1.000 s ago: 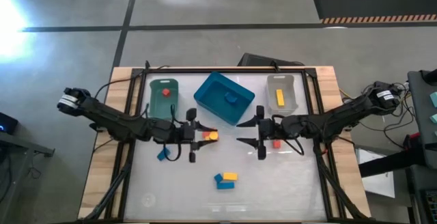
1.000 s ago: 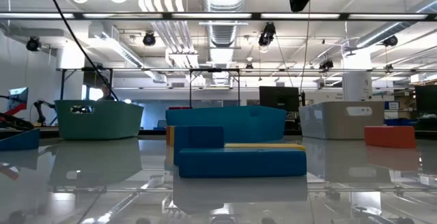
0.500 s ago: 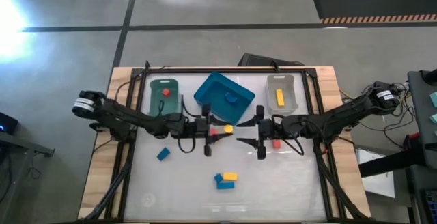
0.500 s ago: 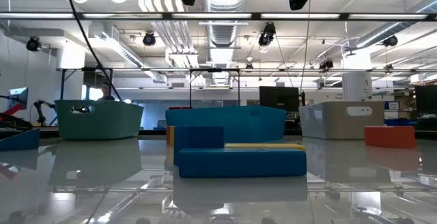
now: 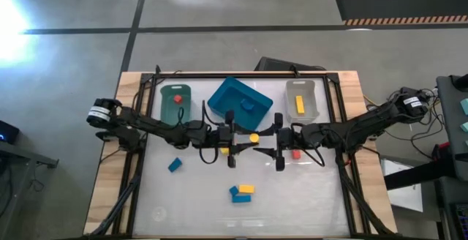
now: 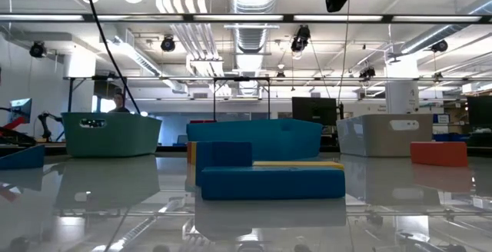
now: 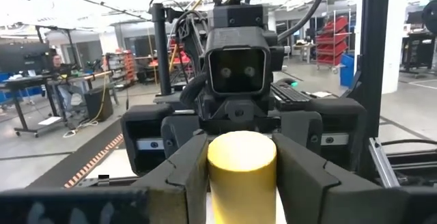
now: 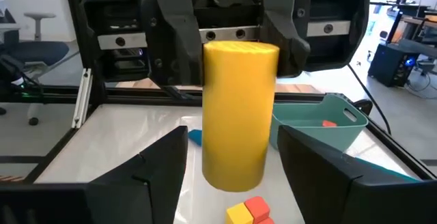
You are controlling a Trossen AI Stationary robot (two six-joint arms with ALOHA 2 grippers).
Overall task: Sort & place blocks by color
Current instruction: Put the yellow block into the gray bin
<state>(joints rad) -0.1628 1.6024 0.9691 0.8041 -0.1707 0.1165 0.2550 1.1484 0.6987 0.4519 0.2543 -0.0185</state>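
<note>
Handover of one yellow cylinder above mid-table.

We count three bins: green bin point(image 5: 175, 101) holding one red block point(image 5: 177, 99), blue bin point(image 5: 240, 105), grey bin point(image 5: 300, 99) holding one yellow bar point(image 5: 300, 105). Our left gripper point(image 5: 245, 138) clamps the yellow cylinder point(image 5: 254, 137); our right gripper point(image 5: 269, 142) faces it, fingers spread wide. One blue block point(image 5: 174, 165) lies apart.

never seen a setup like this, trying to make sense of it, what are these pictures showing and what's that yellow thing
Two robot arms work at a table; four cameras watch: one overhead, one at table height, one on each wrist. The left gripper is closed on a yellow cylinder, holding it out toward the open right gripper, which faces it across a small gap. Behind stand a green bin, a blue bin and a grey bin, each with a block inside. Loose blocks lie on the table.
</note>
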